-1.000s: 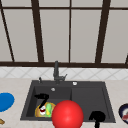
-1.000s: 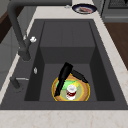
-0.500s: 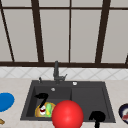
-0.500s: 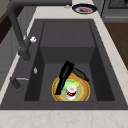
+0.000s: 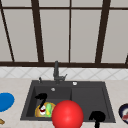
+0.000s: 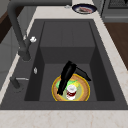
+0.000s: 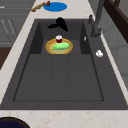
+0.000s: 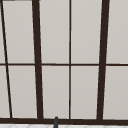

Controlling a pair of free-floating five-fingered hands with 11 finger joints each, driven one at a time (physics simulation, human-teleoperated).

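Note:
My left hand (image 5: 41, 98) hangs in the sink's left basin, open, with straight fingers pointing down at a yellow plate (image 5: 37, 112). In the left side view the left hand (image 6: 67, 74) reaches over the plate (image 6: 83, 88), its fingertips close to a small red and white cup (image 6: 71, 91) and a green item (image 6: 60, 84); whether they touch is unclear. From the right side, the left hand (image 7: 60, 23) is just beyond the plate (image 7: 50, 47), cup (image 7: 59, 38) and green item (image 7: 61, 45). My right hand (image 5: 97, 117) floats open by the sink's front right edge.
A red ball (image 5: 67, 115) sits in front of the sink (image 5: 87, 95). A dark faucet (image 5: 56, 72) stands behind the basins. A blue plate (image 5: 5, 101) lies on the left counter beside a wooden-handled tool (image 7: 39, 6). A dark plate (image 6: 84, 9) with food lies on the right counter.

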